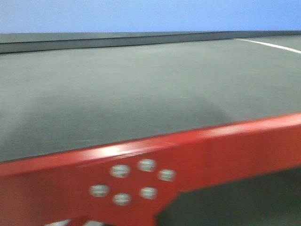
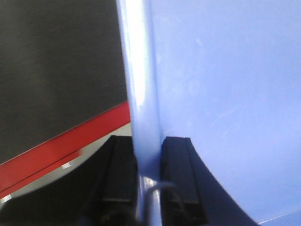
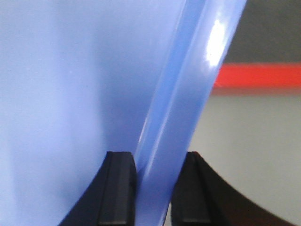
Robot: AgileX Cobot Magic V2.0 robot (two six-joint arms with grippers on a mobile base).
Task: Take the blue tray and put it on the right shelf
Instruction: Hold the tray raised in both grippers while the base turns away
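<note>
The blue tray fills the top of the front view [image 1: 141, 14] as a light-blue band held above the table. In the left wrist view my left gripper [image 2: 148, 162] is shut on the tray's left rim [image 2: 141, 94], with one black finger [image 2: 120, 174] on each side. In the right wrist view my right gripper [image 3: 154, 179] is shut on the tray's right rim [image 3: 188, 103], and the tray's inside [image 3: 66, 94] fills the left of that view. The right shelf is out of view.
The red-framed table with a dark mat [image 1: 141, 89] lies below the tray, its red front rail [image 1: 211, 150] with several bolts close to the camera. The red rail also shows in the left wrist view [image 2: 70, 141] and the right wrist view [image 3: 258, 75]. Grey floor [image 3: 249, 150] lies beyond.
</note>
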